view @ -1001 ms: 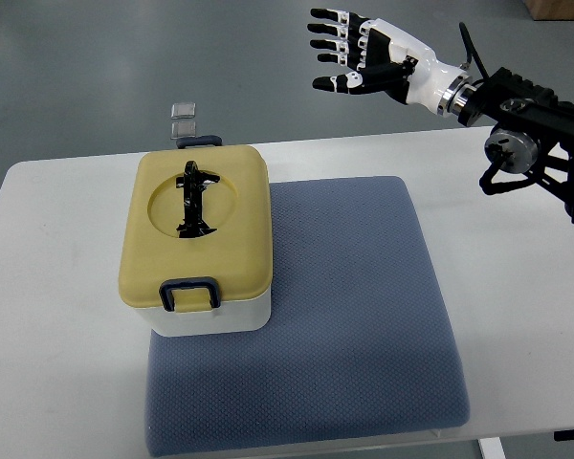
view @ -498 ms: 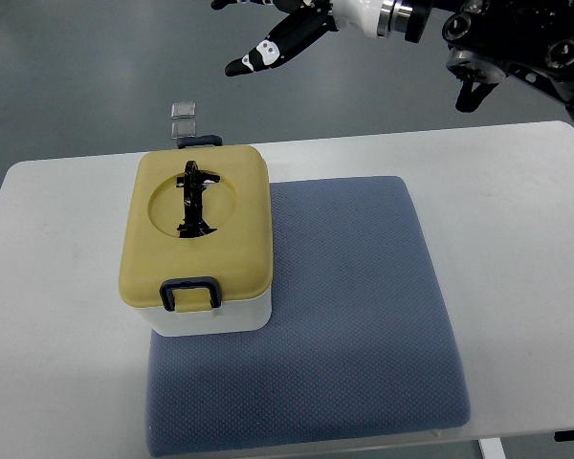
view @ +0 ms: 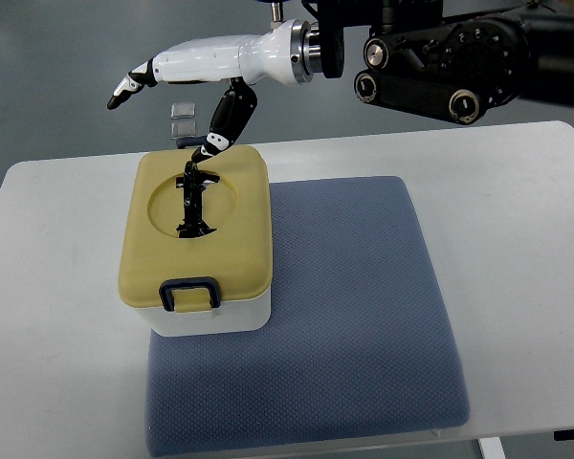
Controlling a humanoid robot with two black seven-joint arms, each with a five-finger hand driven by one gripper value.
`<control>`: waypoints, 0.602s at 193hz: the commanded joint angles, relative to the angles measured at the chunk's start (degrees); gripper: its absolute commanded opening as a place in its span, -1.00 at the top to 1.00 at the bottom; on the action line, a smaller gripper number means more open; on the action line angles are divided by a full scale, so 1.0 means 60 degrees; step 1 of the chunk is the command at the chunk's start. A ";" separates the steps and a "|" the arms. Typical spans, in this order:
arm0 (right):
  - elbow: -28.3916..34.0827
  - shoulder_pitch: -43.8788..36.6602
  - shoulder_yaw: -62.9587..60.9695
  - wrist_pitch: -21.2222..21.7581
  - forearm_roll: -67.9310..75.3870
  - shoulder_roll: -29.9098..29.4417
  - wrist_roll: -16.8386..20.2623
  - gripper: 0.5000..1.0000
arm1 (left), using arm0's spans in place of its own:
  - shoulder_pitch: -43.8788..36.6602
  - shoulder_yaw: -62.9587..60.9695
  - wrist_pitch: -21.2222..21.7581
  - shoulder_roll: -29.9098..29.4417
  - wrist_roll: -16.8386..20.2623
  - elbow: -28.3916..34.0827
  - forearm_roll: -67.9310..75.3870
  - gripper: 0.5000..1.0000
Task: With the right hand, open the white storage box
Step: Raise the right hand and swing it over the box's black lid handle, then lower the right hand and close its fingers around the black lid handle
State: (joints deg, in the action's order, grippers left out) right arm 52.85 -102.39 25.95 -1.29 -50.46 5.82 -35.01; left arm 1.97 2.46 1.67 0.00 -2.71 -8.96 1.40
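Note:
The white storage box (view: 210, 316) sits on the left part of a blue-grey mat (view: 344, 316). Its yellow lid (view: 239, 220) is down, with a black fold-down handle (view: 193, 201) in a round recess and a dark latch (view: 191, 292) at the near edge. My right hand (view: 167, 100) reaches in from the upper right over the box's far edge. Its fingers (view: 129, 84) stretch out to the left and its thumb (view: 220, 129) points down near the far latch, holding nothing. The left arm does not show.
The mat lies on a white table (view: 57, 287). Two small clear squares (view: 183, 119) lie on the grey floor beyond the table's far edge. The black right forearm (view: 450, 67) spans the upper right.
The right hand has swept left and down, from high at the upper right to just above the box's far edge. The box has not moved.

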 commanded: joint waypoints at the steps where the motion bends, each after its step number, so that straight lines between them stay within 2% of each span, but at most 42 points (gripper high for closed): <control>1: 0.0010 -0.0029 0.0128 -0.0414 -0.0832 -0.0135 0.0001 -0.42 | -0.0006 0.0000 0.0000 0.0000 -0.0002 0.0000 0.0000 -1.00; 58: 0.0083 0.0000 0.0479 -0.1205 -0.1858 -0.0399 0.0001 -0.33 | 0.0008 0.0000 0.0000 0.0000 -0.0002 0.0000 0.0000 -1.00; 116: 0.0406 0.0000 0.0567 -0.1542 -0.2752 -0.0590 0.0001 -0.15 | -0.0006 0.0000 0.0000 0.0000 -0.0002 0.0000 0.0000 -1.00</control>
State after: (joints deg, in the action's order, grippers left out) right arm 54.46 -102.34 29.25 -9.63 -65.32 2.77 -35.01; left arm 1.97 2.46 1.67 0.00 -2.72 -8.97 1.41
